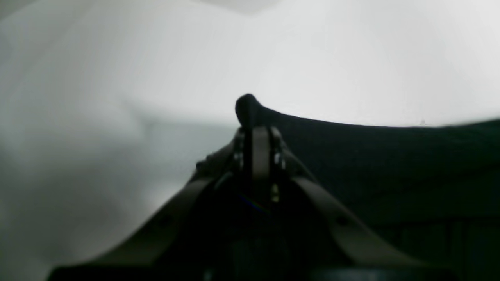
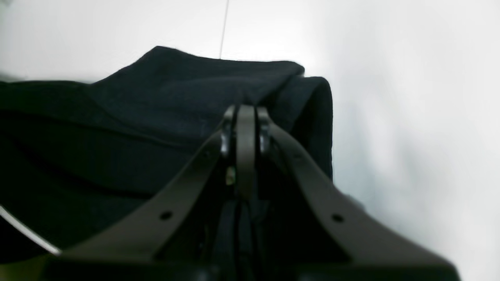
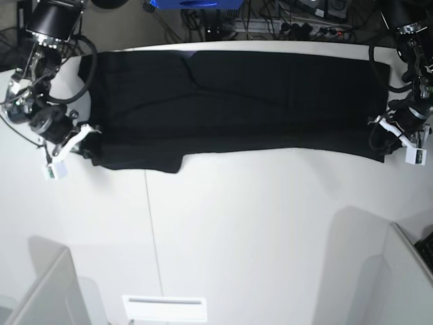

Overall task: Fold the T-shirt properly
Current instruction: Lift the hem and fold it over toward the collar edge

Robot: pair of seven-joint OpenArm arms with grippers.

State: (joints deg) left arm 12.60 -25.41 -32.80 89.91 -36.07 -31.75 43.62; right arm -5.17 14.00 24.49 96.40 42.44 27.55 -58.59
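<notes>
Above the white table [image 3: 270, 237], both arms reach inward, each claw [image 3: 95, 145] [image 3: 380, 135] pinching the black T-shirt [image 3: 237, 95].

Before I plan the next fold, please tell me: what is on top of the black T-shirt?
Only the two grippers, left and right, on its edge; they cover small patches.

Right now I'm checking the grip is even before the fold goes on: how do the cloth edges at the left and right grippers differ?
At the left gripper, the edge of the T-shirt rises to a small rounded tip; at the right gripper, a wider flap spreads past the fingertips. The left gripper's edge lies at the shirt's corner, while the right gripper's has a loose lobe sagging beside it. Both grippers are shut on black fabric.
</notes>
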